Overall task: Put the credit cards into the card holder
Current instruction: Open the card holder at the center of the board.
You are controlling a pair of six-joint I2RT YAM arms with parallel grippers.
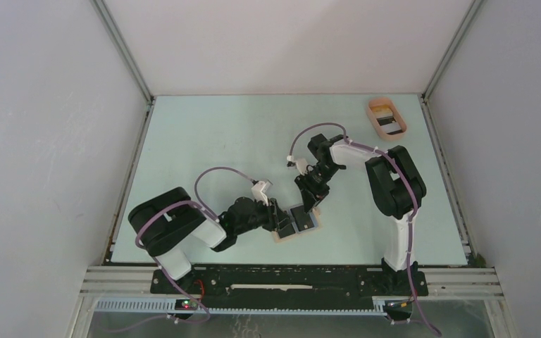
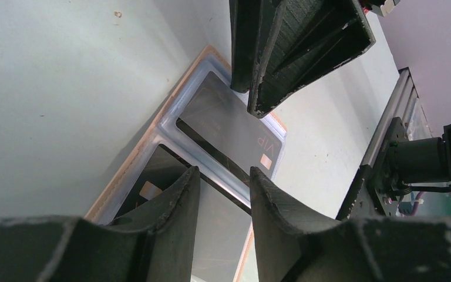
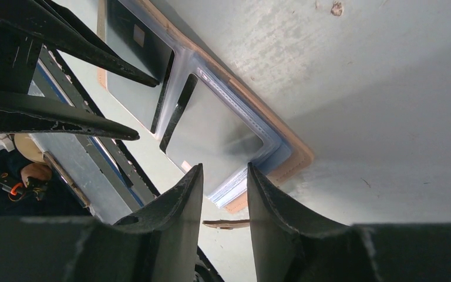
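Top view: the card holder (image 1: 306,224) is partly covered by the left gripper (image 1: 282,222) and right gripper (image 1: 309,204), but its two dark panels are visible. The contents of the peach tray (image 1: 372,116) read only as dark and pale patches, not identifiable.

Left wrist view: the gripper's own fingers (image 2: 170,223) hide part of the holder's near half. The right gripper is cut off by the top edge.

Right wrist view: the holder's far panel runs off the top edge.

The table (image 1: 218,141) holds an open card holder (image 1: 304,222) and peach tray (image 1: 373,120).
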